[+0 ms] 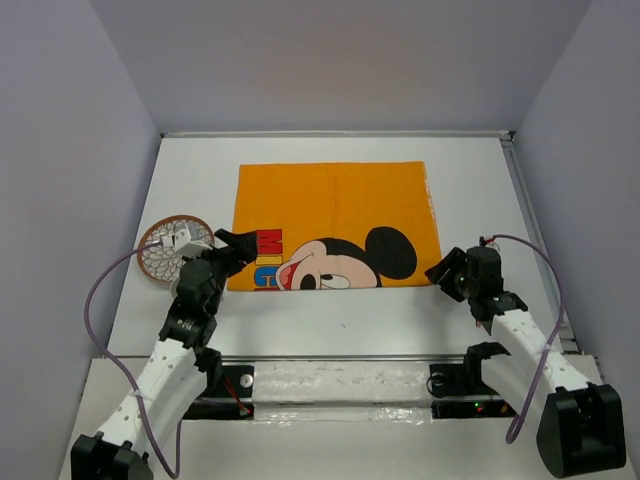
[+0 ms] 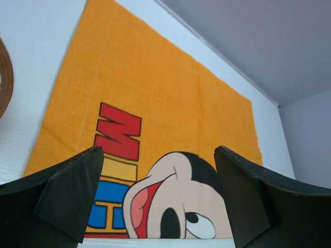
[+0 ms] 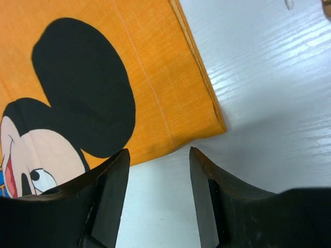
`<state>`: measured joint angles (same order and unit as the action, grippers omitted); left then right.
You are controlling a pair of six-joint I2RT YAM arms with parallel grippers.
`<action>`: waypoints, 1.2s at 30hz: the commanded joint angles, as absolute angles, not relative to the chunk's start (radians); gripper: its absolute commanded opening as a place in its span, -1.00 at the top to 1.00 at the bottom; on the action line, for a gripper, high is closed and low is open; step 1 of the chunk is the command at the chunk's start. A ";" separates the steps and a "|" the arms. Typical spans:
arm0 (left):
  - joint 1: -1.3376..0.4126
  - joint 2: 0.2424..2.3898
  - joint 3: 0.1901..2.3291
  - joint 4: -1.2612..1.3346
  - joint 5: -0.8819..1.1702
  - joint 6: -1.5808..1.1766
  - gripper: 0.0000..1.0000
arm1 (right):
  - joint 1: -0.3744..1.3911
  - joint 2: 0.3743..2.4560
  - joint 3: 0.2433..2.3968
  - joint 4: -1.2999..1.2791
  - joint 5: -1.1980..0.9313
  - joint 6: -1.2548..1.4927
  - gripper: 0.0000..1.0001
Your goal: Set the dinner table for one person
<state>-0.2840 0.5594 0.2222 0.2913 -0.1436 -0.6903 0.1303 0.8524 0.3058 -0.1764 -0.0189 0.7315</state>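
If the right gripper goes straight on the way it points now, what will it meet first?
Probably the near right corner of the orange placemat, seen between the fingers of the open right gripper; depth is unclear, so it may touch the white table beside it.

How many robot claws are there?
2. The left gripper sits at the near-left corner of the orange Mickey Mouse placemat, by a round patterned plate; the right gripper at its near-right corner. None seem hidden.

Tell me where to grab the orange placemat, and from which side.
Probably its near right corner, right hand coming low from the near side. The placemat lies flat on the table, so only a thin edge can be pinched, and that corner is just ahead of the open hand.
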 commanded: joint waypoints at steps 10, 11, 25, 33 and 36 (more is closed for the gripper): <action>-0.282 0.545 0.779 0.109 -0.043 -0.484 -0.98 | 0.286 0.929 0.535 -0.003 -0.175 0.678 -0.32; -0.281 0.546 0.807 0.071 -0.044 -0.451 -0.98 | 0.351 0.971 0.581 0.046 -0.145 0.687 -0.32; -0.299 0.439 0.789 0.072 -0.245 -0.187 -0.98 | 0.822 2.041 1.481 0.250 -0.219 0.718 -0.33; -0.299 0.425 0.747 0.104 -0.212 -0.207 -0.98 | 0.887 2.527 2.110 0.089 -0.308 0.770 -0.32; -0.302 0.428 0.750 0.109 -0.203 -0.209 -0.98 | 0.910 2.643 2.294 0.023 -0.327 0.779 -0.32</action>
